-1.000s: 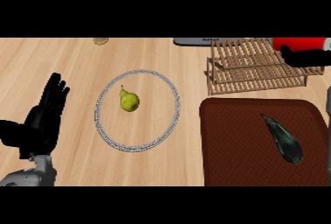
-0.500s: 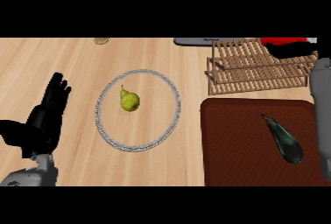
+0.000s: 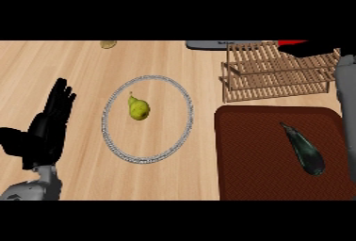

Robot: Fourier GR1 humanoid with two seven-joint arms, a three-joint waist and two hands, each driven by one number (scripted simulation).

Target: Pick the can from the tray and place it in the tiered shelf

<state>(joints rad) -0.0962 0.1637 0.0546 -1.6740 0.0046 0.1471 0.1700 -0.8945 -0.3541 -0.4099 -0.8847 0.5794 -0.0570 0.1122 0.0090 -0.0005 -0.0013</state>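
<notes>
1. The right hand (image 3: 321, 48) is seen at the top right edge, just above the tiered shelf (image 3: 278, 70). It has travelled further up and back than a second ago, when it sat lower over the shelf's right end.
2. The red can (image 3: 292, 42) shows only as a thin red sliver beside the right hand, at the shelf's back edge. A second ago far more of its red body was visible.
3. The dark shape of the right hand appears wrapped about the can – yet its fingers are too hidden to say how far they are closed.
4. The grey right forearm (image 3: 345, 89) now runs down the right edge, past the shelf and alongside the brown tray (image 3: 250, 155).
5. The tray holds only a dark aubergine (image 3: 303, 148); no can is left on it, so the pick is judged done and the placing is under way.
6. The left hand (image 3: 47, 124) rests open at the lower left, fingers up, holding nothing – unchanged.
7. A pear (image 3: 138, 108) lies inside the ringed plate (image 3: 173, 141) on the bench (image 3: 69, 66), untouched.
</notes>
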